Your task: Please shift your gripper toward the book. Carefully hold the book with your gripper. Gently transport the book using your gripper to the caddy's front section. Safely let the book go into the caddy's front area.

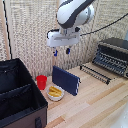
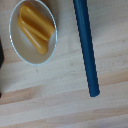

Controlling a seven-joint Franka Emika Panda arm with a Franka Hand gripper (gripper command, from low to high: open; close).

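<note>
Pale, light-wood plank desk (image 1: 95,102) under even lighting. Beige woven-textured wall panel (image 1: 30,35) behind. Black toaster oven (image 1: 113,55) at exterior view's right.

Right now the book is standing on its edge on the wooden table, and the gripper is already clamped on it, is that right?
Not quite. The book does stand on edge on the wooden table, but the gripper is not clamped on it. The exterior view shows the gripper hanging above the book, with clear space between them and nothing between its fingers.
</note>
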